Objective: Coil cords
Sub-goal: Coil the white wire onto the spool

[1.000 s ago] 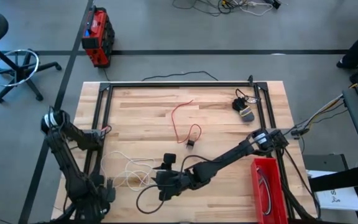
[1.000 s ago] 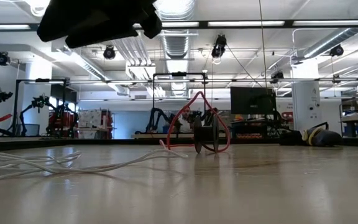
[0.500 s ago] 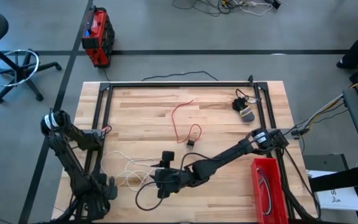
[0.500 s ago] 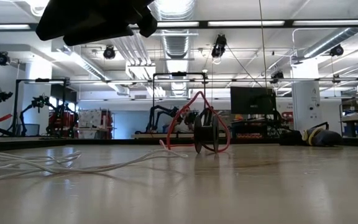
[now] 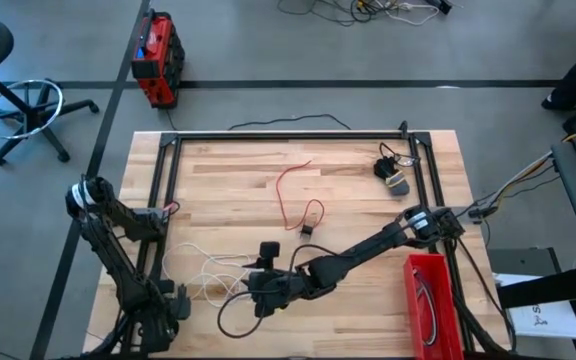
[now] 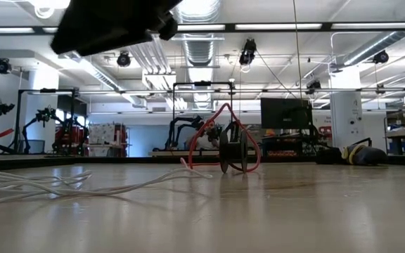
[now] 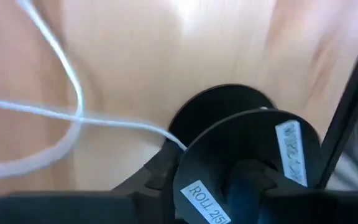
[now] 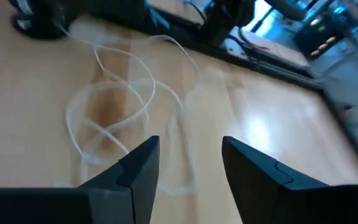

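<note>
Overhead, the right gripper [image 5: 261, 293] reaches across the wooden table [image 5: 358, 210] beside the thin white cord [image 5: 208, 272], near a black cord [image 5: 230, 318] loop. The red cord [image 5: 293, 195] lies mid-table. Down low, it arches upward. The right wrist view shows spread fingers [image 8: 138, 168] above tangled white loops. The left gripper [image 5: 173, 305] sits at the table's edge; whether its fingers are apart I cannot tell.

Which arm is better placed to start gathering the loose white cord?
Probably the right. Its gripper hangs open beside the white cord, which fills its wrist view. The left gripper is folded back at the table's near left corner.
</note>
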